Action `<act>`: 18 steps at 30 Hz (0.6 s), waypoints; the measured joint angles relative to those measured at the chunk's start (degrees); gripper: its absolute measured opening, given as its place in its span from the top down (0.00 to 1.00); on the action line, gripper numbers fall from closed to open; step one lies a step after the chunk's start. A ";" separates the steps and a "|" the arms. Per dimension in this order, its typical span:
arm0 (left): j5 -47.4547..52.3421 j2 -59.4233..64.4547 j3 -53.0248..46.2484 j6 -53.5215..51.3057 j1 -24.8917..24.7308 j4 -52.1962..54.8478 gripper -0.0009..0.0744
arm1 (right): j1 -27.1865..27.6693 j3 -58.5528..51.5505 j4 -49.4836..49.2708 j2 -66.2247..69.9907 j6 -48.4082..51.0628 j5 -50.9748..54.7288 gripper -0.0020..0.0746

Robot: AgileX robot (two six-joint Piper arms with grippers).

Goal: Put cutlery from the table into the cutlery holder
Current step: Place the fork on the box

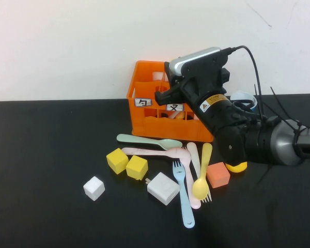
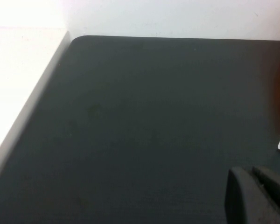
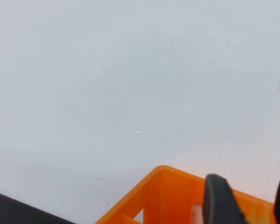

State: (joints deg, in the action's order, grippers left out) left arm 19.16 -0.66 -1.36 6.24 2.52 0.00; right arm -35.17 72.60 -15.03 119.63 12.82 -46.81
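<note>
Several pastel pieces of cutlery lie in a loose pile on the black table [image 1: 51, 144] in front of the orange cutlery holder [image 1: 144, 77]: a mint green spoon [image 1: 144, 140], a pink spoon [image 1: 155, 152], a cream fork [image 1: 194, 155], a yellow spoon [image 1: 202, 175] and a light blue fork [image 1: 183, 196]. My right gripper [image 3: 249, 196] is open and empty, held above the holder's back part [image 3: 168, 196]; in the high view its fingers [image 1: 163, 95] hang over the compartments. My left gripper [image 2: 249, 173] is shut and empty, low over bare table at the left; it is out of the high view.
Two yellow cubes [image 1: 117, 160] [image 1: 137, 167], a white cube [image 1: 94, 188], a white block [image 1: 163, 188] and an orange cube [image 1: 217, 174] lie around the cutlery. A yellow object [image 1: 237, 167] sits under my right arm. The blue cup [image 1: 243, 98] is partly hidden behind the arm.
</note>
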 joint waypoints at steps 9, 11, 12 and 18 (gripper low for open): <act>0.00 0.00 0.00 0.00 0.00 0.00 0.99 | 0.00 0.00 2.47 -6.01 2.68 12.93 0.62; 0.00 0.00 0.00 0.00 0.00 0.00 0.99 | 0.00 0.00 3.95 -9.78 4.96 21.30 0.62; 0.00 0.00 0.00 0.00 0.00 0.00 0.99 | 0.00 0.00 4.30 -11.35 5.94 24.93 0.62; 0.00 0.00 0.00 0.00 0.00 0.00 0.99 | 0.00 0.00 5.51 -21.36 10.32 50.86 0.62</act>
State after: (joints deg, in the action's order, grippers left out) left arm 19.16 -0.66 -1.36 6.24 2.52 0.00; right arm -35.17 72.60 -9.52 98.27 23.14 4.06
